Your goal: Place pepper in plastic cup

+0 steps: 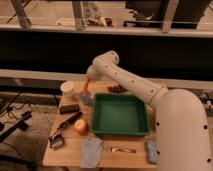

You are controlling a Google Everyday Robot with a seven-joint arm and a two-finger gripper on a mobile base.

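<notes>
My gripper (87, 83) is at the back left of the wooden table, pointing down. It is shut on the slim red-orange pepper (86, 91), which hangs upright from it. The small blue-grey plastic cup (86, 100) stands directly under the pepper, and the pepper's lower end is at or just inside the cup's mouth. My white arm reaches in from the lower right over the green tray.
A white tub (69, 89) stands left of the cup. A green tray (119, 131) fills the table's middle. A round orange fruit (81, 126), a black bar (69, 108), a brush (61, 134), a blue cloth (91, 152), a fork (122, 149) and a blue sponge (151, 150) lie around it.
</notes>
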